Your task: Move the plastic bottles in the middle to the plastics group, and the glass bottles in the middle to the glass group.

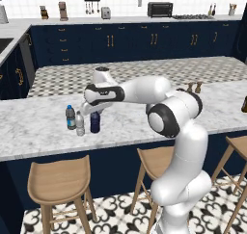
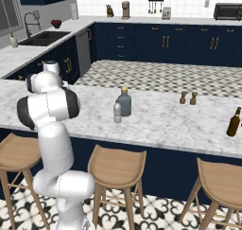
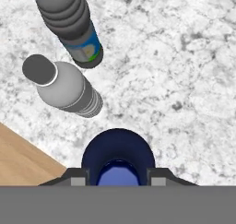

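My gripper (image 1: 94,110) hangs over the left part of the counter, shut on the top of the dark navy plastic bottle (image 1: 95,123). In the hand view its fingertips (image 3: 78,176) press both sides of that navy bottle (image 3: 117,149), whose base looks level with the counter. Right beside it stands the plastics group: a blue-capped, blue-labelled bottle (image 1: 70,117) (image 3: 69,25) and a shorter clear grey one (image 1: 80,125) (image 3: 64,87). In the middle remain the grey-green glass bottle with a cork top (image 2: 125,105) and a small clear plastic bottle (image 2: 117,113). A dark brown glass bottle (image 2: 233,122) stands far right.
Two small wooden shakers (image 2: 183,98) stand behind the middle bottles. Wooden stools (image 1: 58,180) line the near side of the marble counter (image 2: 160,125); one stool seat (image 3: 23,156) shows just past the counter edge in the hand view.
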You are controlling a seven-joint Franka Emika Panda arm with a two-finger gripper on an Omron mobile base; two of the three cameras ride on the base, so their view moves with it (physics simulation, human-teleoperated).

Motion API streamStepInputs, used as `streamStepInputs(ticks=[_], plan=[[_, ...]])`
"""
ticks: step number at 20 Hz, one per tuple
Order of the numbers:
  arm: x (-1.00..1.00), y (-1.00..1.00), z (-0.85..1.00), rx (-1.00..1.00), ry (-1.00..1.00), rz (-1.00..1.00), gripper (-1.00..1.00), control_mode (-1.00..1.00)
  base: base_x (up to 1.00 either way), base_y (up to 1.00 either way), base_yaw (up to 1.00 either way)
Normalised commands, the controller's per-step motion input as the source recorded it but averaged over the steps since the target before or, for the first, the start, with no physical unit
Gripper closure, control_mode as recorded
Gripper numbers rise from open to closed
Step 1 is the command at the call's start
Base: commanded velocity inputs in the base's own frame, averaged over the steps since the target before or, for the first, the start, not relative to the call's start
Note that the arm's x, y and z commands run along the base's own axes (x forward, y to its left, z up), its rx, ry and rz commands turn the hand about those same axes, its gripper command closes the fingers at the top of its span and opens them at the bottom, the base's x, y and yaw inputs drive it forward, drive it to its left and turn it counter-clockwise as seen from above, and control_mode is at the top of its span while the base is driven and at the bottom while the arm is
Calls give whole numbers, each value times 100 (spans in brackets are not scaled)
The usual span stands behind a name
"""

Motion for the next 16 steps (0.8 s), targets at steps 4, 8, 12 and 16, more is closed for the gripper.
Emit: streamStepInputs(ticks=[4, 8, 12, 16], plan=[[4, 3, -13, 0, -1, 2, 100, -100, 0, 0, 0], [11, 3, -25, 0, 0, 0, 100, -100, 0, 0, 0], [6, 16, -27, 0, 0, 0, 100, -100, 0, 0, 0], [0, 8, 0, 0, 0, 0, 100, -100, 0, 0, 0]])
